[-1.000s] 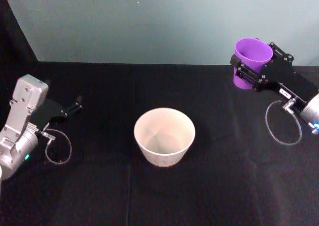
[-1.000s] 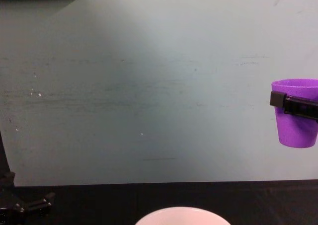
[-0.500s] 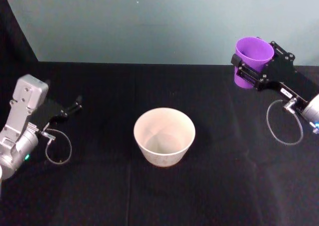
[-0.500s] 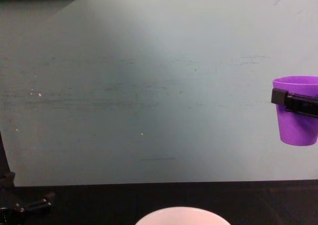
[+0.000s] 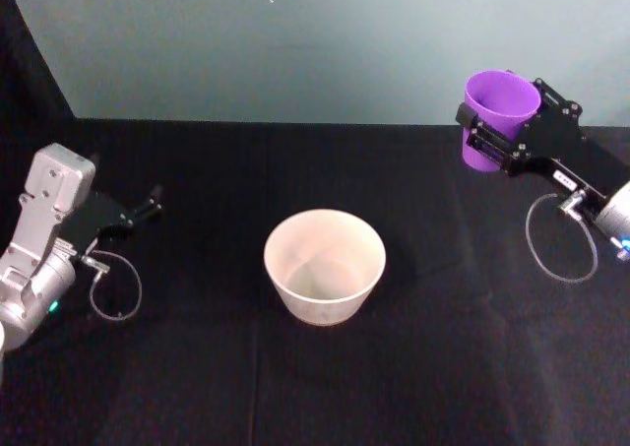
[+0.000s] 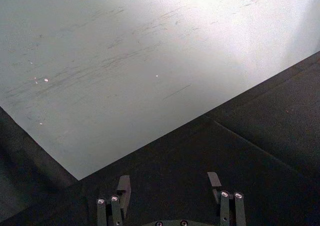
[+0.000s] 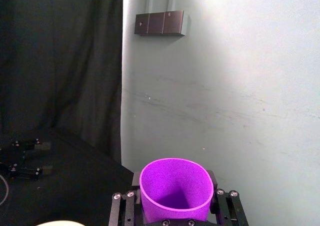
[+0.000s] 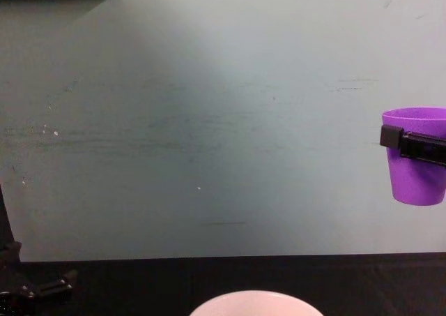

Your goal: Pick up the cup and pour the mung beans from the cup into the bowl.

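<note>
Right gripper [image 5: 489,136]: black, flat-sided fingers with small bright screw heads. They were clamped on opposite sides of the cup [image 5: 502,101] just below its rim, at the far right of the table [image 5: 443,367].

Cup: bright purple plastic, smooth and without a handle, with a round mouth tapering to a narrower base. It was held upright in the air with its mouth up, and the chest view showed its base well above table level. The right wrist view showed purple inner walls, but the contents could not be made out. It stood well apart from the bowl, farther back and to the right of it.

Bowl [image 5: 325,303]: wide and round, a pale pinkish-white, with a smooth matte wall narrowing toward the foot and a thin, even rim. It stood upright on the table near the centre.

Left gripper [image 5: 153,205]: slim black fingers on a grey metal wrist, parked low at the left side of the table. The fingers were spread apart with nothing between them.

Table: covered in black cloth, matte, with faint creases.

Wall [image 8: 209,121]: pale teal, flat, lightly scuffed and streaked.

Cables [image 5: 561,254]: thin, clear loops, one hanging at each wrist.
</note>
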Available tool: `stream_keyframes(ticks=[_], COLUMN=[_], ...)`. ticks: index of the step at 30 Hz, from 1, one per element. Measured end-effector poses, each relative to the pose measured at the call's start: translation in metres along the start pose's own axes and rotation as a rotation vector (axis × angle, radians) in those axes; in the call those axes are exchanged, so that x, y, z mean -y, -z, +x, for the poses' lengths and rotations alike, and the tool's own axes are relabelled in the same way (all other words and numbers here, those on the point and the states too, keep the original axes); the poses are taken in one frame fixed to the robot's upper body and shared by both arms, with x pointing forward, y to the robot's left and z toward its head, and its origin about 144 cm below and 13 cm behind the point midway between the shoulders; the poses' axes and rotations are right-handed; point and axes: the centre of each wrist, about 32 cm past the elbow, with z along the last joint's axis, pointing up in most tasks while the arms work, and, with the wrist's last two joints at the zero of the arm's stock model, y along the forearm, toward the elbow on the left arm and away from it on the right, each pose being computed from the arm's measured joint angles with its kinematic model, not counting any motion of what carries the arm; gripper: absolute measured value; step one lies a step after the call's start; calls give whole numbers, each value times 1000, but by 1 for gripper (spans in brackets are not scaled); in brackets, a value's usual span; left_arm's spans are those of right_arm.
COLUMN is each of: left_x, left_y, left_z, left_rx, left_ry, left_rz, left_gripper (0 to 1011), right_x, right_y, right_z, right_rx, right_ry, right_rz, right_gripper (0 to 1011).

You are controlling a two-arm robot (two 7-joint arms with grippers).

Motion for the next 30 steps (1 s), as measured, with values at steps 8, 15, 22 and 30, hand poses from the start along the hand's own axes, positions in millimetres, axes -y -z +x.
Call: stream_keyframes(ticks=[8,15,22,30], left_x=[0,0,0,0], left_y=[0,0,0,0], left_z=[0,0,0,0], left_rx=[0,0,0,0], left_ry=[0,0,0,0], left_rz=[0,0,0,0], left_gripper=[1000,1000,1000,1000], right_x=[0,0,0,0], right_y=[0,0,0,0], right_z=[0,0,0,0], right_rx=[0,-1,-1,-1], right_ry=[1,1,1,1], right_rz=[0,0,0,0], right_gripper=[736,736,736,736])
